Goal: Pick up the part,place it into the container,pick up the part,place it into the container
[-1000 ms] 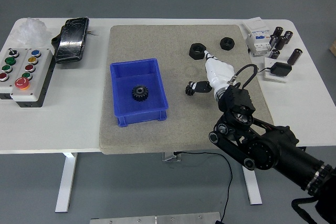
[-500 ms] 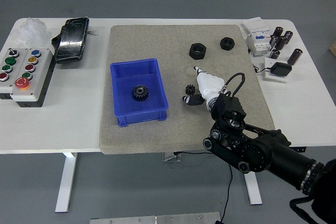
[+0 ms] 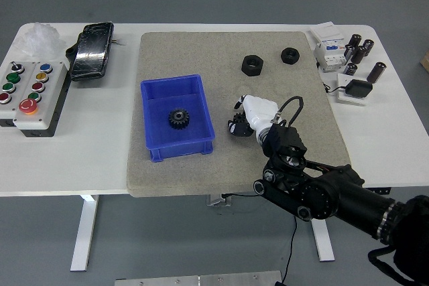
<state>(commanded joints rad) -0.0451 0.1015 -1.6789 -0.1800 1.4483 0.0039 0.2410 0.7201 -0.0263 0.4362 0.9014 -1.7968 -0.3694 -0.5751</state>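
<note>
Right hand (image 3: 249,116) apparently grips gear (image 3: 236,127).

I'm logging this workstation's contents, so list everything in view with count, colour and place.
Container: 1, blue, mat's left part.
Gear: 1, black, inside the container.
Small part: 1, black, in the right hand's fingers, right of the container.
Nuts: 2, black, mat's far side.
Mat: 1, grey, table centre.
Button box: 1, white with coloured buttons, far left.
Black pouch: 1, left rear.
Electrical parts: several, white and black, right rear.
Right hand: 1, white, on black arm, shut on the small part.
</note>
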